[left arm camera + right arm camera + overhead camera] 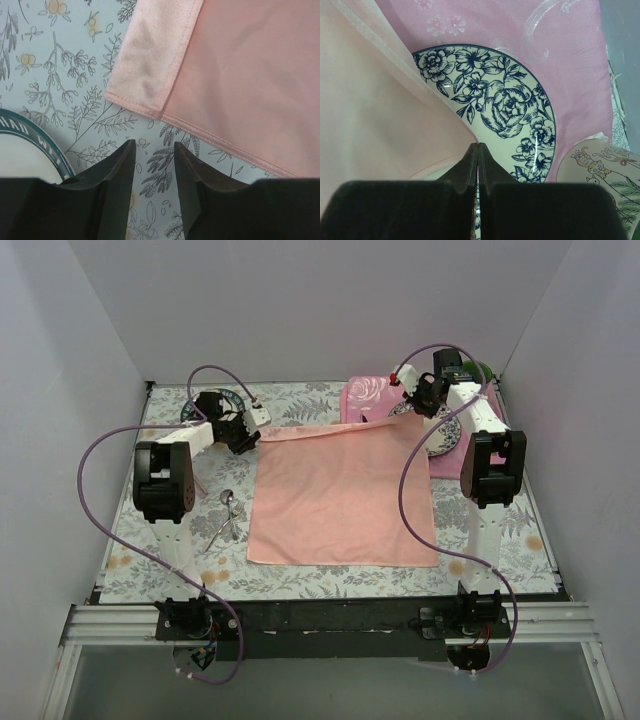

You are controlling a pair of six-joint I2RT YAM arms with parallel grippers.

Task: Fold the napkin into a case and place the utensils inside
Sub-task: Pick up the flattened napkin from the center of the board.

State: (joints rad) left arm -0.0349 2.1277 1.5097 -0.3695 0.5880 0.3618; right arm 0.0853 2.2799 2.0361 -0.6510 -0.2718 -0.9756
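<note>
The salmon-pink napkin (340, 500) lies spread in the middle of the table, not folded into a case. Its far edge rises in a ridge toward the right. My right gripper (420, 405) is shut on the napkin's far right corner (370, 115), with the hem running into the closed tips (478, 146). My left gripper (258, 430) hovers by the far left corner. In the left wrist view its jaws (155, 147) stand open over bare tablecloth, just short of the napkin's turned-over corner (150, 65). The silver utensils (226, 512) lie left of the napkin.
A blue-flowered plate (510, 110) sits on the pink rose-patterned placemat (365, 395) under the right gripper. A printed cup (600, 170) stands beside it. A teal-rimmed plate (30, 150) lies at the far left. White walls close in the floral tablecloth (180, 570).
</note>
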